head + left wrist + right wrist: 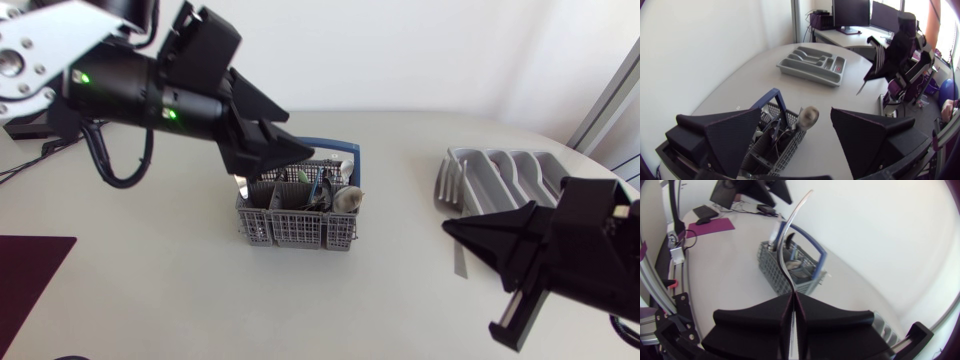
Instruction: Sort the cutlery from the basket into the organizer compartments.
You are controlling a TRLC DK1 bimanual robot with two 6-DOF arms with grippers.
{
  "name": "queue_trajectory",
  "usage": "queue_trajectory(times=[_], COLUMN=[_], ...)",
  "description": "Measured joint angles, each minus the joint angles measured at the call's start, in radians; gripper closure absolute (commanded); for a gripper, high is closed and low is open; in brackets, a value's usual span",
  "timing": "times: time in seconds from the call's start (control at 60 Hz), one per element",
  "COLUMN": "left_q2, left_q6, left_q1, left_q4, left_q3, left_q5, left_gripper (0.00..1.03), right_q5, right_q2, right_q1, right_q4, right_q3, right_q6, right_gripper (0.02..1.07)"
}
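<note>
Basket [300, 230], head view: grey wire, blue handle, cutlery [325, 195] inside.
Left gripper [275, 150], head view: just above the basket.
Organizer [448, 178], head view: well right of the basket.
Left gripper, left wrist view: fingers spread wide, empty, over the basket.
Right gripper [793, 294], right wrist view: clamped on a silver cutlery piece [781, 250], apart from the basket.

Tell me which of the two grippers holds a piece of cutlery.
The right gripper: shut on a silver cutlery piece. The left gripper stands open, empty, over the basket.
</note>
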Motion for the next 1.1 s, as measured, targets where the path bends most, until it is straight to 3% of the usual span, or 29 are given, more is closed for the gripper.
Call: queue_trajectory(times=[0.133,0.283,0.367,0.6,0.7,1.1], left_q2=[0.024,0.054,0.074,0.095,0.095,0.103], left_q6=[0.012,0.045,0.065,0.083,0.086,0.108], left_q1=[-0.054,-0.121,-0.14,-0.144,-0.145,-0.166], left_q4=[0.068,0.256,0.333,0.423,0.467,0.496], left_q3=[-0.074,-0.185,-0.24,-0.274,-0.291,-0.343], left_q5=[-0.144,-0.33,-0.39,-0.432,-0.455,-0.492], left_gripper=[0.08,0.08,0.08,0.09,0.09,0.09], right_q5=[-0.014,-0.095,-0.104,-0.103,-0.057,0.119], right_q2=[0.025,0.139,0.213,0.464,0.611,1.067], right_q1=[-0.215,-0.484,-0.586,-0.795,-0.851,-0.911], right_q4=[0.023,0.11,0.166,0.311,0.373,0.532], right_q3=[0.0,0.0,0.0,0.018,0.06,0.339], right_q6=[-0.042,-0.075,-0.075,-0.075,-0.074,-0.058], right_gripper=[1.02,1.02,1.01,1.01,1.01,1.01])
